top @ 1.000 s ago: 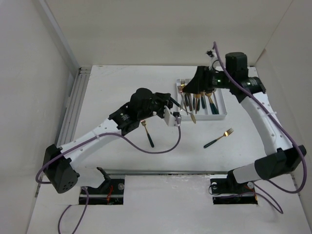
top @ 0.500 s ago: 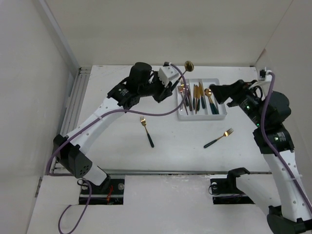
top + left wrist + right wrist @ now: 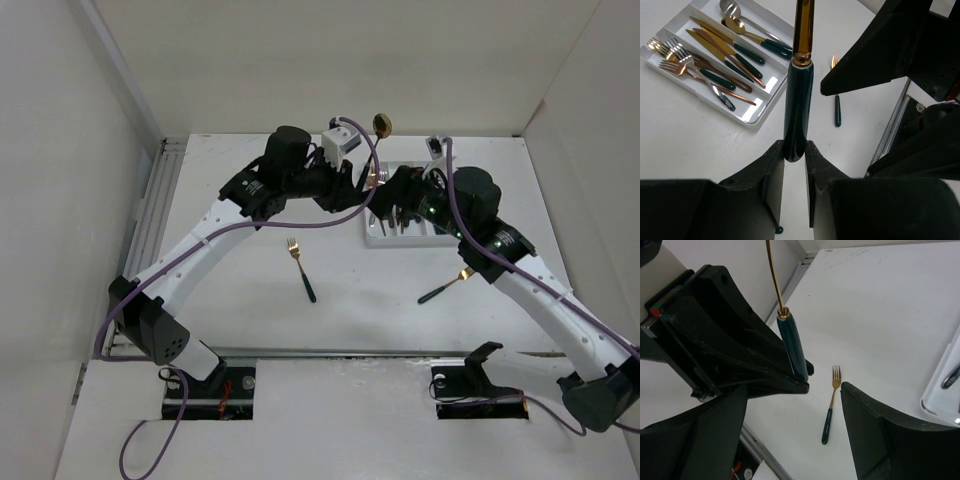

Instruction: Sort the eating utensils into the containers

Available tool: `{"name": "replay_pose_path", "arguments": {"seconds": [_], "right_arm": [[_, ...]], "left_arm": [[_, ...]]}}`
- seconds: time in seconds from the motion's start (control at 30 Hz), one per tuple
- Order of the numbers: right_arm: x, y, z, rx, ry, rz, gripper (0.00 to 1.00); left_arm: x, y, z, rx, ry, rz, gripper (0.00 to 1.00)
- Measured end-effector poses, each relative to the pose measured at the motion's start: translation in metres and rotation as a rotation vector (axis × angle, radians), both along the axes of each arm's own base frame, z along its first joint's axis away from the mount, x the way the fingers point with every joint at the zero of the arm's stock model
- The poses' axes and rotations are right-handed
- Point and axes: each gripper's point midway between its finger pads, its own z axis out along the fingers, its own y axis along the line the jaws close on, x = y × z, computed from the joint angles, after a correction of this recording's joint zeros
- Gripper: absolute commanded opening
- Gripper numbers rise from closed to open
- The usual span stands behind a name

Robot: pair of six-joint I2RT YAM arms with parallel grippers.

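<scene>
From above, the left tool [image 3: 352,178] holds a spoon [image 3: 383,124] aloft at the tray [image 3: 375,238]'s far left corner, bowl uppermost. The right tool [image 3: 397,195] hovers close beside it. Half a second before, the right arm was folded back to the right of the tray.

In the left wrist view, the left tool [image 3: 795,150] is clamped on the butt of the spoon [image 3: 799,100]'s dark handle. The spoon looks light, rigid and glossy, so likely to pivot. A hold nearer mid-handle seems steadier.

In the right wrist view, the right tool [image 3: 792,390] gapes empty, facing the spoon [image 3: 792,347]. A fork [image 3: 830,410] lies on the table [image 3: 890,300].
</scene>
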Motion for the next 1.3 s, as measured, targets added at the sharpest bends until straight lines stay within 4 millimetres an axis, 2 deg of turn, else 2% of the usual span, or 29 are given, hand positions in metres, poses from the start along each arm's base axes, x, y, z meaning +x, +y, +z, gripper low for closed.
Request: {"name": "replay_pose_path", "arguments": {"seconds": [0.1, 0.33, 0.57, 0.67, 0.7, 0.8, 1.07, 1.13, 1.17, 1.23, 1.27, 1.3], "right_arm": [[0.009, 0.01, 0.001, -0.007, -0.009, -0.003, 0.75], [0.031, 0.011, 0.001, -0.008, -0.017, -0.068, 0.59], [0.047, 0.017, 0.005, -0.006, -0.021, -0.088, 0.51], [0.051, 0.023, 0.008, -0.002, -0.022, -0.075, 0.38], [0.052, 0.025, 0.007, -0.002, -0.02, -0.068, 0.24], [0.052, 0.032, 0.007, 0.003, -0.016, -0.042, 0.02], [0.052, 0.034, 0.006, 0.01, -0.01, -0.034, 0.0], [0.052, 0.034, 0.006, 0.009, -0.01, -0.034, 0.0], [0.052, 0.034, 0.006, 0.009, -0.01, -0.034, 0.0], [0.052, 0.034, 0.006, 0.01, -0.01, -0.034, 0.0], [0.052, 0.034, 0.006, 0.01, -0.01, -0.034, 0.0], [0.051, 0.034, 0.006, 0.01, -0.01, -0.034, 0.0]], "left_arm": [[0.0, 0.0, 0.0, 0.0, 0.003, 0.002, 0.0], [0.002, 0.002, 0.0, 0.002, 0.002, 0.009, 0.0], [0.001, 0.002, -0.001, 0.006, 0.0, 0.004, 0.0], [0.001, 0.003, -0.002, 0.01, 0.001, 0.004, 0.0], [0.001, 0.003, -0.003, 0.012, 0.001, 0.006, 0.0], [0.001, 0.004, -0.005, 0.022, 0.006, 0.012, 0.0], [0.003, 0.006, -0.006, 0.03, 0.006, 0.024, 0.0], [0.003, 0.006, -0.006, 0.03, 0.006, 0.024, 0.09], [0.003, 0.006, -0.007, 0.03, 0.006, 0.023, 0.19], [0.004, 0.006, -0.006, 0.031, 0.002, 0.024, 0.44], [0.004, 0.006, -0.006, 0.031, 0.0, 0.025, 0.73], [0.005, 0.006, -0.006, 0.033, -0.005, 0.028, 0.94]]}}
